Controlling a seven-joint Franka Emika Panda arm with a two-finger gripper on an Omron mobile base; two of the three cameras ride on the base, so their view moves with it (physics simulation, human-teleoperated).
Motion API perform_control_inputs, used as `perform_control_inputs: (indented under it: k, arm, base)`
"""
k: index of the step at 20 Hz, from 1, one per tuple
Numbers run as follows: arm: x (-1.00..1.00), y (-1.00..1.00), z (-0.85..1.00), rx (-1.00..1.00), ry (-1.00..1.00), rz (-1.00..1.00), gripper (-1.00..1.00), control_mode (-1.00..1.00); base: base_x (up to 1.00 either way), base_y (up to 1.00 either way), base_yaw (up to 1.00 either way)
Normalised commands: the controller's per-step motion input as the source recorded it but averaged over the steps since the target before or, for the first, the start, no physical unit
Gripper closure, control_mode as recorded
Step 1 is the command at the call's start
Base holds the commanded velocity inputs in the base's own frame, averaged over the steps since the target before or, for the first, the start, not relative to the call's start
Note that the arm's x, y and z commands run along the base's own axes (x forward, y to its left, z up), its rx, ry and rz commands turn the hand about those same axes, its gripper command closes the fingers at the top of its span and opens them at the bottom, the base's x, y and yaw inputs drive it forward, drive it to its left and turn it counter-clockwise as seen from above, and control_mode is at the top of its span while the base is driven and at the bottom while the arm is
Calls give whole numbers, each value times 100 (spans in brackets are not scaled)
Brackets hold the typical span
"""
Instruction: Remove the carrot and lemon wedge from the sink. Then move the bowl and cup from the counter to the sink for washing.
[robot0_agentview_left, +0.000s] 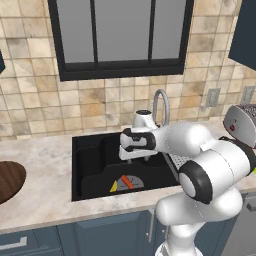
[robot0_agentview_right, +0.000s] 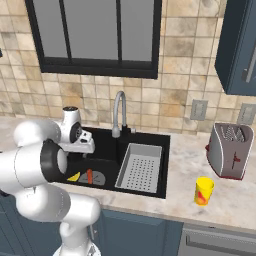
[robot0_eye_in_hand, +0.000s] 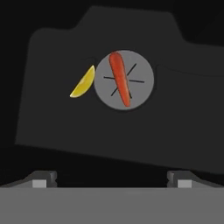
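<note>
Seen from the hand view: carrot (robot0_eye_in_hand: 120, 78) lying across the round grey drain (robot0_eye_in_hand: 124, 78), lemon (robot0_eye_in_hand: 83, 83) just off the drain's edge beside it, both on the black floor of the sink (robot0_eye_in_hand: 65, 118). Two dark fingertips (robot0_eye_in_hand: 43, 178) set far apart at the bottom, nothing between them; gripper (robot0_eye_in_hand: 111, 179) wide open and empty, poised above the basin.

Seen from the left base view alone: dark brown bowl (robot0_agentview_left: 7, 181) at the frame's left edge on the counter (robot0_agentview_left: 45, 160), well apart from the sink (robot0_agentview_left: 90, 165). Carrot (robot0_agentview_left: 126, 182) and lemon (robot0_agentview_left: 114, 187) small at the basin's near side, under the arm. Faucet (robot0_agentview_left: 161, 102) partly behind the wrist.

Seen from the right base view alone: yellow cup (robot0_agentview_right: 204, 190) standing upright on the counter (robot0_agentview_right: 190, 165) right of the sink (robot0_agentview_right: 145, 137), near a silver toaster (robot0_agentview_right: 229, 150); grey perforated tray (robot0_agentview_right: 140, 167) in the basin's right half; faucet (robot0_agentview_right: 119, 112) in full. Carrot (robot0_agentview_right: 89, 176) and lemon (robot0_agentview_right: 74, 177) at the basin's left, beside the arm.

No brand, label or readable writing anywhere.
</note>
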Motion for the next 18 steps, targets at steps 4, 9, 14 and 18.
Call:
perform_control_inputs:
  k: [4, 9, 14, 18]
  arm:
    - [0, 2, -21, -2, 0, 4, -100, -100]
    - [0, 0, -19, 0, 0, 2, -100, -100]
    - [0, 0, -18, 0, 0, 3, -100, -100]
    - [0, 0, -19, 0, 0, 2, -100, -100]
  base:
    - [0, 0, 0]
    - [0, 0, 0]
    - [0, 0, 0]
    - [0, 0, 0]
